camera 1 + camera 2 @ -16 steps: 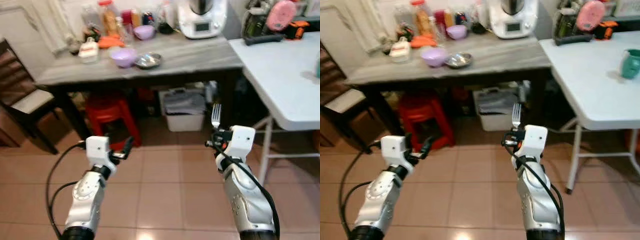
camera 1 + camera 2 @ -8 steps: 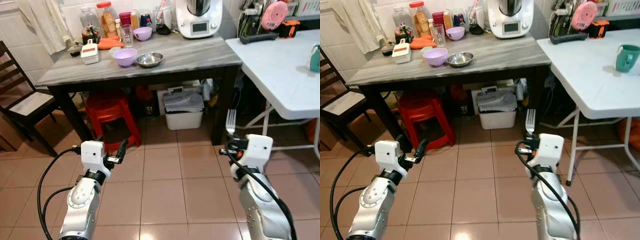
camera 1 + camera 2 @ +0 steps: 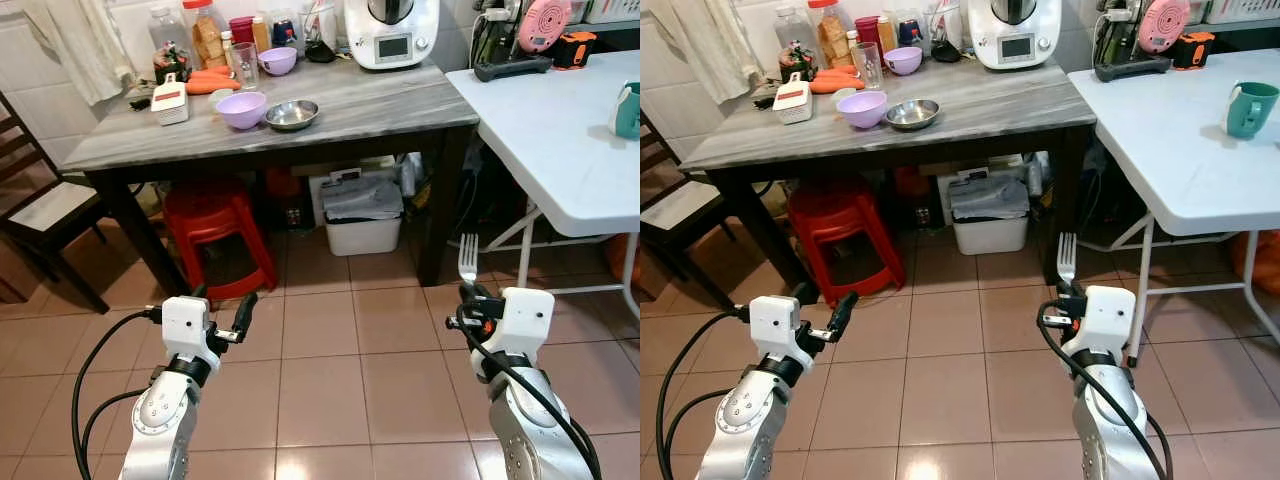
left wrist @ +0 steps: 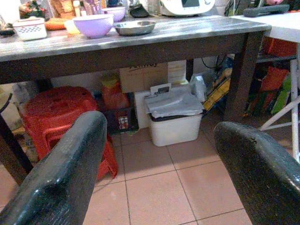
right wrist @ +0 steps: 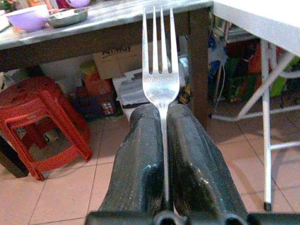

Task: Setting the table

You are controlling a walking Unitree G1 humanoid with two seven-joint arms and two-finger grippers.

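While right gripper (image 5: 161,154) fingers clamp the fork (image 5: 160,70), left gripper (image 4: 159,154) fingers gape; steel bowl (image 3: 292,115) looks empty.

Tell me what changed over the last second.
Mostly the camera moved: the view was blurred a second ago, is sharp now and has shifted. The right gripper keeps the fork clamped, tines up. The left gripper stays open and empty. Nothing was picked up or released. The bowls on the grey table are unmoved.
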